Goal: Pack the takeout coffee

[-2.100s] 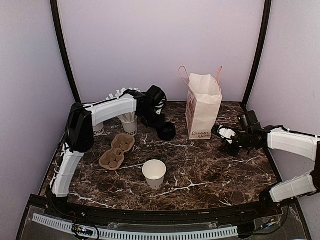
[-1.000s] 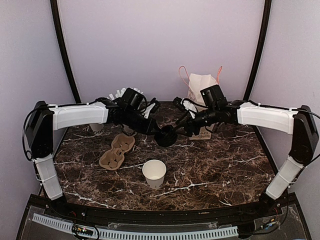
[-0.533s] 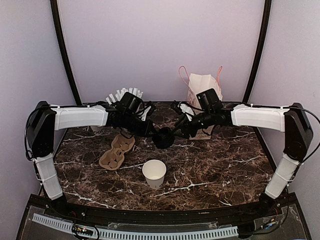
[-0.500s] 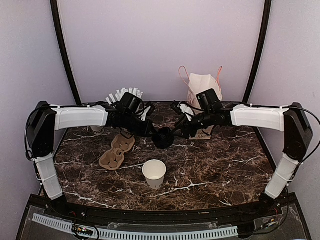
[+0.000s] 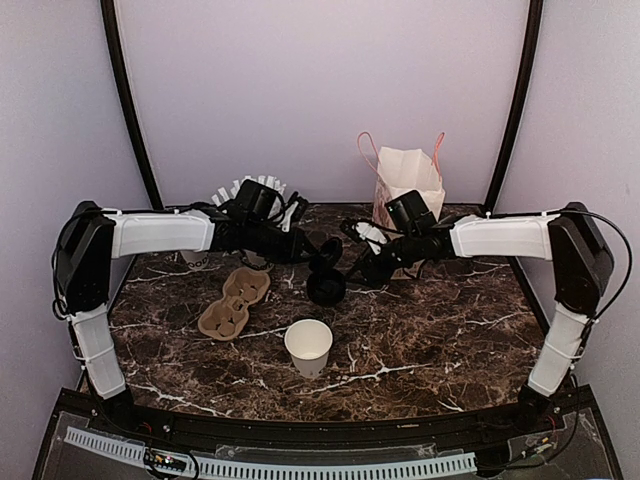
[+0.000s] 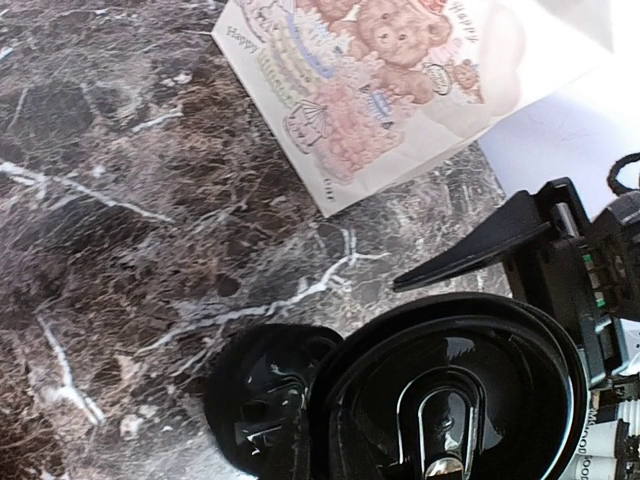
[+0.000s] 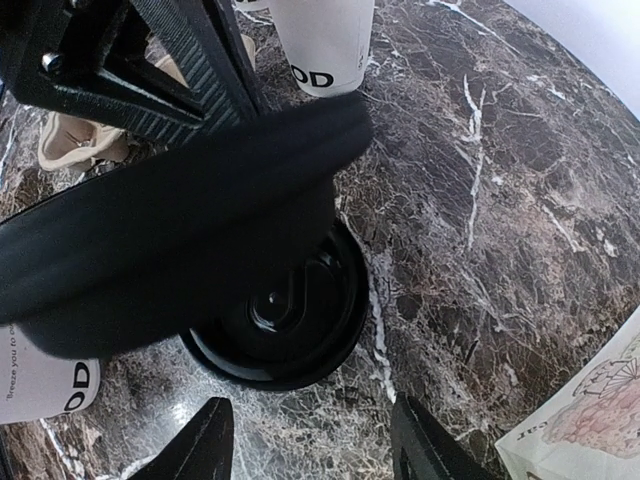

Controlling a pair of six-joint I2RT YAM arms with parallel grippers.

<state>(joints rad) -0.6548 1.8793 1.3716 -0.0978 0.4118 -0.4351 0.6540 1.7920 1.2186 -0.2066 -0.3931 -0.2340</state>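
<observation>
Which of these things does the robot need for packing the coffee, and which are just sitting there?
For the job:
white cup, no lid yet
black lid, held in the air
paper bag
brown cup carrier

Just sitting there:
cup of straws
spare black lid, lying flat

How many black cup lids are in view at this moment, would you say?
2. One tilted lid is pinched in the left gripper above the marble table; one flat lid lies on it just below. More may be nested under that one.
</observation>
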